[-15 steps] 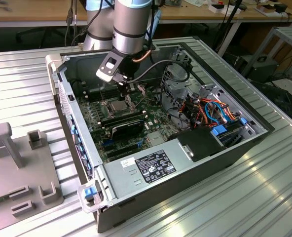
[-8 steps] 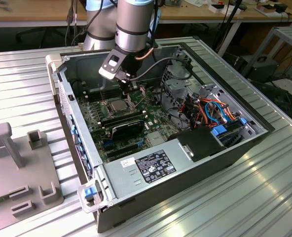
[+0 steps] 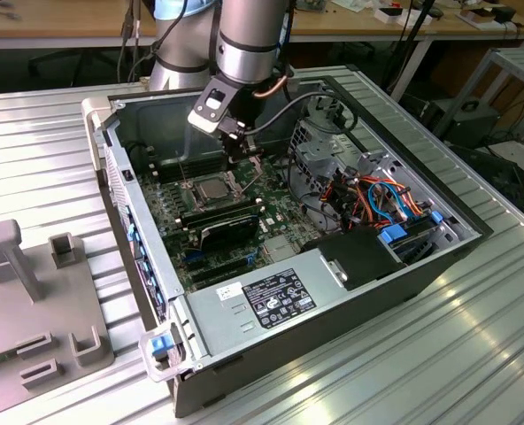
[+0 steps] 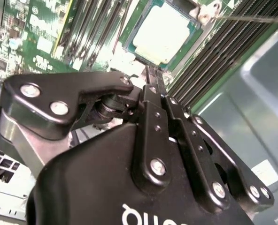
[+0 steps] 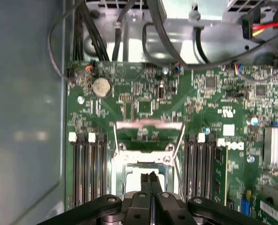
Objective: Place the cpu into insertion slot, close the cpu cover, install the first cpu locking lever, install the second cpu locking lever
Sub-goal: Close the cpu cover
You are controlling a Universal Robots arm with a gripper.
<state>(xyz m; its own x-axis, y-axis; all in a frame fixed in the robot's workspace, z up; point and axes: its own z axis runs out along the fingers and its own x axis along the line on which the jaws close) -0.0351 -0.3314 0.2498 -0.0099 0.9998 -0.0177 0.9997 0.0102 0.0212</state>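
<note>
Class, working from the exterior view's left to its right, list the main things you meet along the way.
grey fixture plate → cpu → orange and blue cables → metal rack

Silver cpu (image 4: 165,33) seated in insertion slot (image 5: 126,174), cover (image 5: 148,123) raised.

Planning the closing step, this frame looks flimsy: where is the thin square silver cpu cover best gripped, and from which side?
Probably by its free edge, the bar opposite the hinge. The cpu cover stands open, swung away from the dull silver square cpu; its middle is a window, so only rim offers hold. Come from above, pinching that thin bar across its faces.
</note>
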